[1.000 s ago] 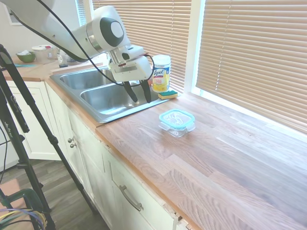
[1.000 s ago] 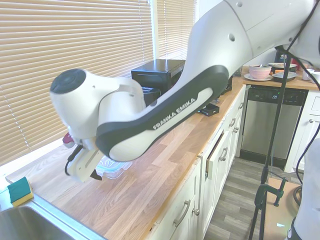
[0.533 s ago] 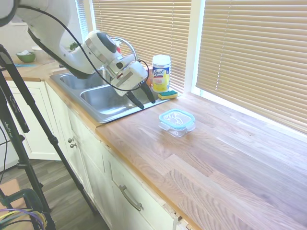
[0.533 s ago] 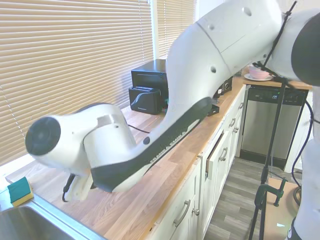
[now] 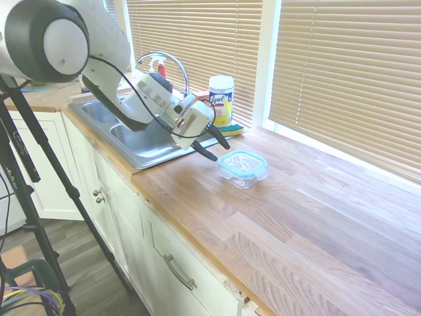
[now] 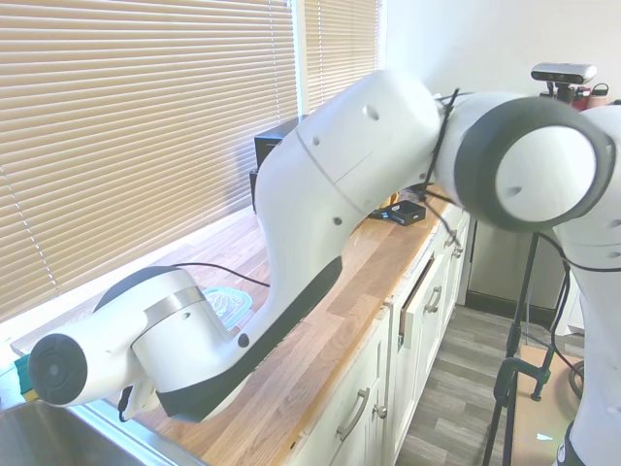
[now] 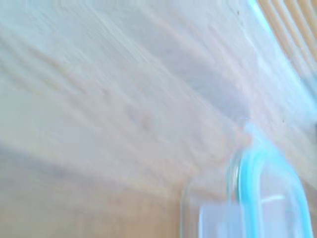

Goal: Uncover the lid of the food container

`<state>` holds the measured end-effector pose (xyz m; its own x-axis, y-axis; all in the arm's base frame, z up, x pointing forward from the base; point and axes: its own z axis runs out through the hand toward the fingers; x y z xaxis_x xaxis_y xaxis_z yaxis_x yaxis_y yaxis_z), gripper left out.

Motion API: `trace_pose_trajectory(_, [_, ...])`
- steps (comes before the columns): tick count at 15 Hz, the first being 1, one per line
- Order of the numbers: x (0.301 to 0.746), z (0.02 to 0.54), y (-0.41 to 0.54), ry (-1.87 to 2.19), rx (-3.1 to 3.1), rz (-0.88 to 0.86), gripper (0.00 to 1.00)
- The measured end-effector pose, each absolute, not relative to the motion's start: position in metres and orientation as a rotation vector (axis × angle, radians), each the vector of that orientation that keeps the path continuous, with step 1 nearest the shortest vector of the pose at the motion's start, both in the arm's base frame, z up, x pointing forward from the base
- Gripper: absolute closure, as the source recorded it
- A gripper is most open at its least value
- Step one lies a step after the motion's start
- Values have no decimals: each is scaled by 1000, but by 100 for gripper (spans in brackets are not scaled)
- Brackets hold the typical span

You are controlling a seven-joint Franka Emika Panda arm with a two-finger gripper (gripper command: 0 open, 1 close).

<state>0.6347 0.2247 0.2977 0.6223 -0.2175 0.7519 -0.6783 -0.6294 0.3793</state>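
The food container is a small clear box on the wooden counter, just right of the sink. Its lid, clear with a teal rim, sits on top of it. My gripper hovers just left of the container, tilted with its fingers pointing at it, open and holding nothing. In the second exterior view only a teal corner of the lid shows behind the arm, and the fingers are hidden. The blurred wrist view shows the lid's teal rim and the clear container wall close by.
A steel double sink with a faucet lies left of the gripper. A yellow Lysol canister and a sponge stand behind it by the window blinds. The counter stretches to the right.
The arm has swung down and to the right from over the sink. The gripper has tilted from pointing down to pointing sideways at the container, and stays open.
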Motion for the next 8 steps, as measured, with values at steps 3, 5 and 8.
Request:
trace_pose_trajectory(3, [642, 299, 226, -687, 2100, 916, 0])
trace_pose_trajectory(5, [639, 299, 228, -683, 2053, 896, 0])
trace_pose_trajectory(8, [634, 290, 223, -644, 1998, 834, 0])
